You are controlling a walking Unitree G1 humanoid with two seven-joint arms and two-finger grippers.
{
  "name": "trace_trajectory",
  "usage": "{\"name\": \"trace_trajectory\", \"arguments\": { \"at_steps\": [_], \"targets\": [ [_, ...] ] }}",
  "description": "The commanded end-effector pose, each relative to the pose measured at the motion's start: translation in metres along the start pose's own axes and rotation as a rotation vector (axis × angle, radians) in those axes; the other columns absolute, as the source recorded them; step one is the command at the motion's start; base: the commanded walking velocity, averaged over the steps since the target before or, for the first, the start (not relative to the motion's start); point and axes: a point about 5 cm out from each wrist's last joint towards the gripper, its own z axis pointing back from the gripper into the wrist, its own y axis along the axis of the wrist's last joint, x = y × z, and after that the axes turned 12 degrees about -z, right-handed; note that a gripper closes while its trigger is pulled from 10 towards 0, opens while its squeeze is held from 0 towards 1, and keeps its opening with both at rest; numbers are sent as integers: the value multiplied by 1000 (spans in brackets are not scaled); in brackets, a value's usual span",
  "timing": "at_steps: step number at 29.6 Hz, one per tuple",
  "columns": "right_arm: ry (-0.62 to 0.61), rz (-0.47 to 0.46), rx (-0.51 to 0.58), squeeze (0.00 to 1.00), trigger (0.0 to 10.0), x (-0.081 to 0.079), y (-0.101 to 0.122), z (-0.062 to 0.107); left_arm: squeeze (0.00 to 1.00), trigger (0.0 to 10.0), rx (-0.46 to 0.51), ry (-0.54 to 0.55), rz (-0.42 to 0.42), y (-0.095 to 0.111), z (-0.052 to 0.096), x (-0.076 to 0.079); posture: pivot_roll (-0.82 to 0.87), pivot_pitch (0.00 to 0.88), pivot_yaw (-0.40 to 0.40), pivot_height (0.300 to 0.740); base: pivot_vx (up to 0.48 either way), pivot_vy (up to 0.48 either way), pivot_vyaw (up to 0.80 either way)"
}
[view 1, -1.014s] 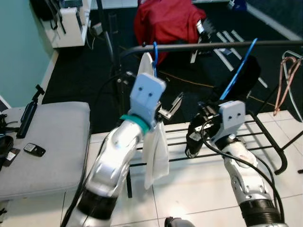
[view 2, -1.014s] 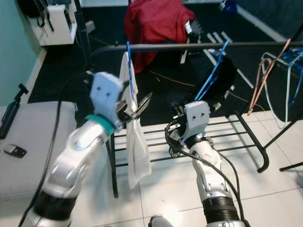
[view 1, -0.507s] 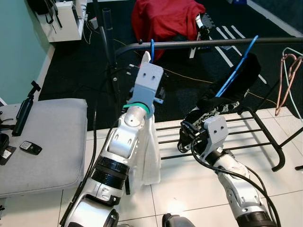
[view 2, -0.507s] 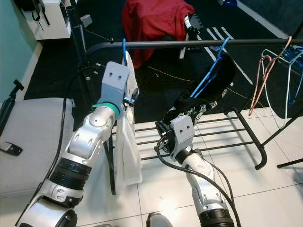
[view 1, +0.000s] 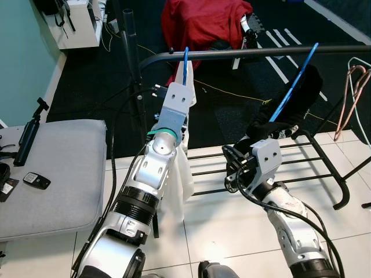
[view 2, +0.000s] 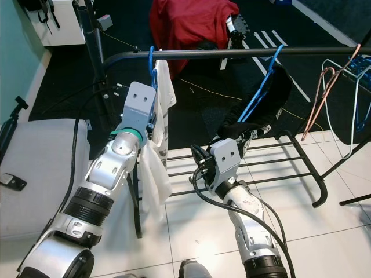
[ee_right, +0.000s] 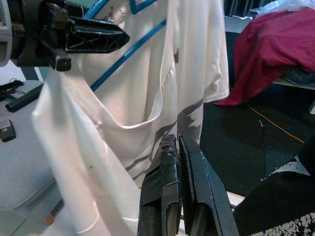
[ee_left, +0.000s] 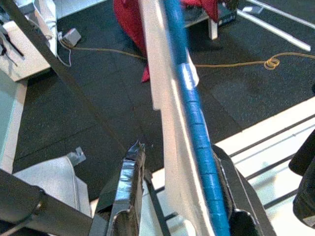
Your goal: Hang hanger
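Left eye view: the left hand (ee_left: 177, 216) is held up high, just under the black rail (view 1: 255, 53). A blue hanger (view 1: 184, 65) has its hook over the rail. A white shirt (view 2: 155, 174) hangs on this hanger and drops down beside the left arm.

In the left wrist view, the two black fingers (ee_left: 125, 196) stand apart. The blue hanger bar and the white shirt edge run between them. The bar lies close against one finger, and there is a gap on the other side. So the left hand is spread around the hanger, not squeezing it.

The right hand (ee_right: 178, 196) is lower and nearer the middle, close to the white shirt. In the right wrist view its two fingers are pressed together with nothing between them. The shirt hangs just in front of them.

A second blue hanger (view 1: 294, 81) hangs farther along the rail with a black cloth (view 1: 290, 107) on it. More hangers (view 2: 330, 92) are at the right end. A red cloth (view 1: 203, 23) is draped over something behind the rail. A grey cushion (view 1: 55, 174) sits at the left with a phone (view 1: 36, 180) on it.
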Motion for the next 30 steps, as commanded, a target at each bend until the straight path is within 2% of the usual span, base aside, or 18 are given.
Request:
{"name": "trace_trajectory", "arguments": {
  "at_steps": [1,12,16,18,23,24,26,27,28,30],
  "targets": [
    [-11,-14,-10,0,10000,1,-2,3,0,0,-16,20,-17,0,-3,-2,-105,51,62,740,0,0,0],
    [-17,-12,-8,0,10000,3,-1,3,0,0,25,105,-44,6,-7,-24,-105,49,60,740,0,0,0],
    [-19,-11,-5,0,10000,3,0,3,0,0,89,91,-74,10,-4,-33,-106,50,59,740,0,0,0],
    [-22,-9,-5,0,10000,4,0,3,0,0,128,85,-95,12,-1,-44,-104,52,56,740,0,0,0],
    [-24,-6,-5,0,10000,5,1,3,0,0,153,61,-82,14,1,-54,-104,52,56,740,0,0,0],
    [-24,-2,1,0,10000,6,4,3,0,3569,240,-55,-70,23,8,-58,-101,52,52,740,0,0,0],
    [-24,0,4,0,10000,7,5,3,0,3569,271,-97,-73,27,11,-59,-101,52,52,740,0,0,0],
    [-23,3,6,0,10000,7,6,2,0,7961,290,-135,-83,29,14,-60,-101,52,52,740,0,0,0],
    [-21,7,10,0,10000,8,8,2,0,10000,308,-167,-101,30,16,-61,-101,52,52,740,0,0,0],
    [-18,11,13,0,10000,8,10,3,0,10000,315,-197,-114,30,19,-62,-98,51,53,740,0,0,0]
  ]
}}
